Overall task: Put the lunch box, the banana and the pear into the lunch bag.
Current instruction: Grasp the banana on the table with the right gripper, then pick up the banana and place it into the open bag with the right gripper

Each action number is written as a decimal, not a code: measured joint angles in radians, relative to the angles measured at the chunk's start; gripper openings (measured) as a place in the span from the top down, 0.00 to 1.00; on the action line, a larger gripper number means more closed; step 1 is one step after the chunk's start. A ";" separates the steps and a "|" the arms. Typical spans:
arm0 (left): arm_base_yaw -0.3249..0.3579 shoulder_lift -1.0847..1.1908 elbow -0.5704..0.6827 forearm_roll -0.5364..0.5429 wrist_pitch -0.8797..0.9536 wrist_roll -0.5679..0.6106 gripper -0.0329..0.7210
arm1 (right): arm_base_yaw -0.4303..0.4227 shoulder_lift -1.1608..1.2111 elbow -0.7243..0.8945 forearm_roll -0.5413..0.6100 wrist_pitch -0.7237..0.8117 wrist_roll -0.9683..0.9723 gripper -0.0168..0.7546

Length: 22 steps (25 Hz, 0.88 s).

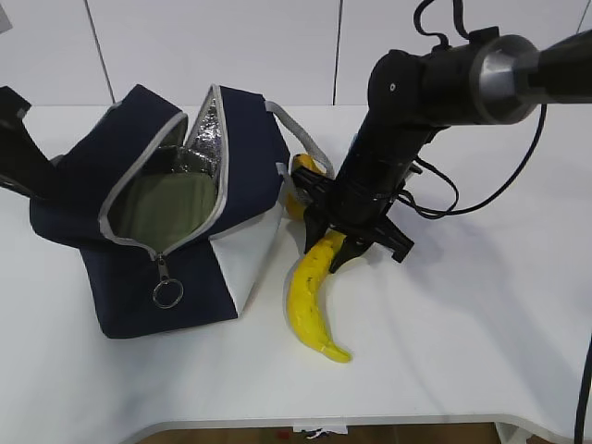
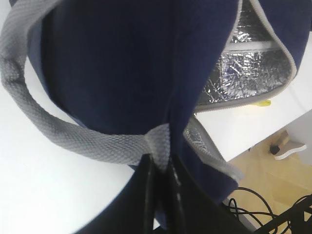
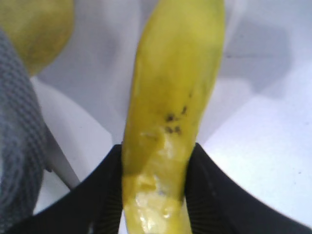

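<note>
The navy lunch bag [image 1: 139, 268] stands open at the left, tilted, showing its silver lining. The sage-green lid of the lunch box [image 1: 166, 199] shows inside it. My left gripper [image 2: 159, 163] is shut on the bag's grey strap [image 2: 97, 144] and fabric at the bag's far left side [image 1: 32, 171]. The banana [image 1: 310, 296] lies on the table to the right of the bag. My right gripper [image 1: 340, 248] is shut on its upper end, jaws pressing both sides [image 3: 158, 161]. The pear [image 1: 303, 168] sits behind, partly hidden by the bag's strap, and also shows in the right wrist view [image 3: 36, 29].
The white table [image 1: 462, 314] carries the objects, with its front edge [image 1: 370, 421] near the banana's tip. Black cables [image 1: 444, 199] trail behind the right arm. A grey strap handle [image 3: 17, 146] lies left of the right gripper.
</note>
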 joint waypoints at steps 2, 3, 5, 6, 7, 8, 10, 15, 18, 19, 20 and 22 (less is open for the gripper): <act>0.000 0.000 0.000 0.002 0.000 0.000 0.94 | 0.000 0.000 0.000 0.000 0.004 0.000 0.61; 0.000 0.000 0.000 0.004 0.000 0.000 0.94 | 0.000 0.000 0.000 0.000 0.007 0.000 0.61; 0.000 0.000 0.000 0.006 0.000 0.000 0.94 | 0.000 0.000 -0.002 0.000 0.021 0.000 0.62; 0.000 0.000 0.000 0.006 0.000 0.000 0.94 | 0.000 0.000 -0.002 -0.006 0.032 0.000 0.62; 0.000 0.000 0.000 0.006 0.000 0.000 0.94 | 0.000 0.000 -0.006 -0.019 0.047 0.000 0.62; 0.000 0.000 0.000 0.006 0.000 0.000 0.94 | 0.000 0.000 -0.006 -0.033 0.062 0.003 0.62; 0.000 0.000 0.000 0.006 0.000 0.000 0.94 | 0.000 -0.006 -0.008 -0.084 0.096 0.025 0.62; 0.000 0.000 0.000 0.008 0.000 0.000 0.94 | 0.000 -0.042 -0.008 -0.223 0.170 0.060 0.62; 0.000 0.000 0.000 0.008 0.000 0.000 0.94 | 0.000 -0.070 -0.022 -0.261 0.178 0.044 0.62; 0.000 0.000 0.000 0.008 0.000 0.000 0.94 | 0.000 -0.077 -0.033 -0.261 0.180 0.023 0.62; 0.000 0.000 0.000 0.008 0.000 0.000 0.94 | 0.000 -0.086 -0.043 -0.262 0.182 0.004 0.62; 0.000 0.000 0.000 0.008 0.000 0.000 0.94 | 0.000 -0.103 -0.062 -0.262 0.187 -0.043 0.62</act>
